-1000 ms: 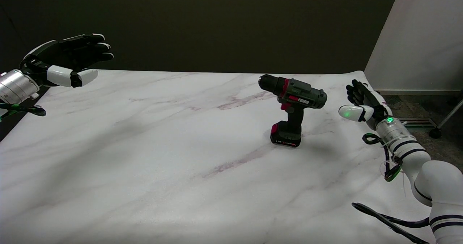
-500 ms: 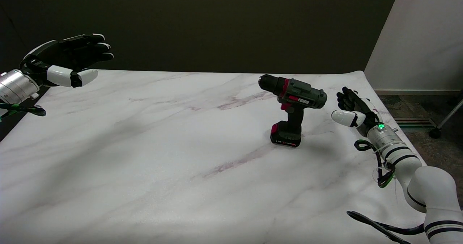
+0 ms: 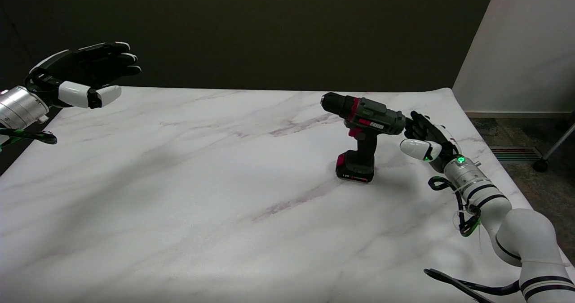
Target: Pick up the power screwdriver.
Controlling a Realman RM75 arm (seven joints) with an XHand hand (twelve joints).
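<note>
1. So far nothing is lifted: the power screwdriver [image 3: 364, 132] stands upright on its battery base on the marble tabletop [image 3: 179, 195], right of centre, chuck pointing to the picture's left.
2. The right hand [image 3: 424, 136] is empty, fingers apart and extended, thumb held out below them.
3. It hangs just beside the tool's rear end, on the picture's right; its fingertips may be brushing the housing, though I cannot tell from this angle.
4. Left to do, I judge: reaching the handle, closing round it, and lifting.
</note>
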